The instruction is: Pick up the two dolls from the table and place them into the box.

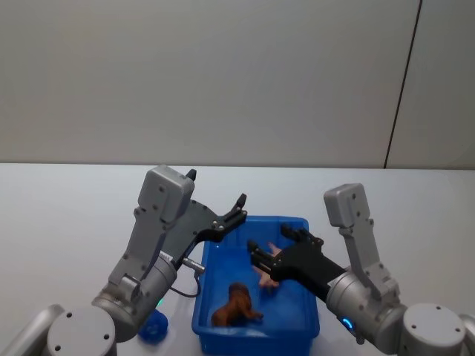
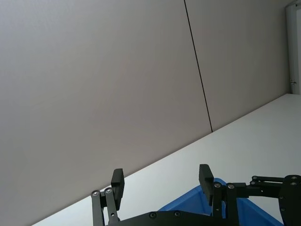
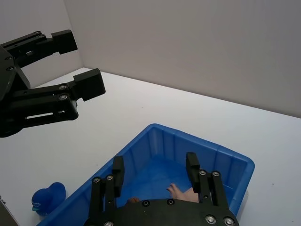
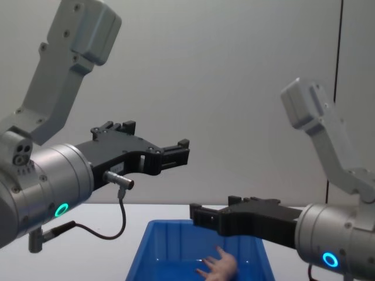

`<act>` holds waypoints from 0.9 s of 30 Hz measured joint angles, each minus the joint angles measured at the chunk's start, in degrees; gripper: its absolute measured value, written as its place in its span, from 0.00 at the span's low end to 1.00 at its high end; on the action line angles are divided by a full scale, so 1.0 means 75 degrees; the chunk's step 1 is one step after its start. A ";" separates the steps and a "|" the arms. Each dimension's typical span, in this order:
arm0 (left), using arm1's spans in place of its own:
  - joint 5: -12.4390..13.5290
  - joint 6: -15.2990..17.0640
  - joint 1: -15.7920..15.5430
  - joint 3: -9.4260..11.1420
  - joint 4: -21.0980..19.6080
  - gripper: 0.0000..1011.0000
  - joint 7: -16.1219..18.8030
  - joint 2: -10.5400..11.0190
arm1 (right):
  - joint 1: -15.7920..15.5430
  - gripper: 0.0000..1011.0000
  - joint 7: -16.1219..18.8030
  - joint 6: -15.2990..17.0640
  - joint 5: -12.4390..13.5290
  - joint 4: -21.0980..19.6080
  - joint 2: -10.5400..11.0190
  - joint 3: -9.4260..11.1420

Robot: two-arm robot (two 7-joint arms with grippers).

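2 dolls lie in the box (image 1: 286,221): the brown doll (image 1: 236,304) near its front wall, the pink doll (image 4: 218,264) mid-box, partly hidden beneath the right gripper (image 3: 155,165), whose fingers are spread and empty. The left gripper (image 1: 239,208) hangs above the box's far left corner, fingers apart. 1 small blue duck (image 1: 154,326) sits on the table (image 1: 67,215) beside the box's left wall.

Right gripper (image 1: 254,254) across box (image 1: 256,331) mouth, seemingly.

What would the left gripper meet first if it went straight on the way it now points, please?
Nothing close, as far as I can tell: the left gripper, open, points above the rim of the box toward bare table and the wall.
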 joint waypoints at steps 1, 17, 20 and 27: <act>0.0000 0.0000 0.0000 0.0000 0.0000 0.99 0.0000 0.0000 | 0.0018 0.76 0.0003 0.0002 0.0000 0.0025 -0.0010 -0.0003; 0.0000 0.0000 0.0000 0.0000 0.0000 0.99 0.0000 0.0000 | -0.0276 0.99 -0.0711 -0.0227 0.0055 -0.0303 0.0137 0.0071; 0.0000 0.0000 0.0000 0.0000 0.0000 0.99 0.0000 0.0000 | -0.0429 0.99 -0.0958 -0.0280 0.0102 -0.0475 0.0222 0.0122; 0.0000 0.0000 0.0000 0.0000 0.0000 0.99 0.0000 0.0000 | -0.0808 0.99 -0.1538 -0.0388 0.0229 -0.0866 0.0450 0.0261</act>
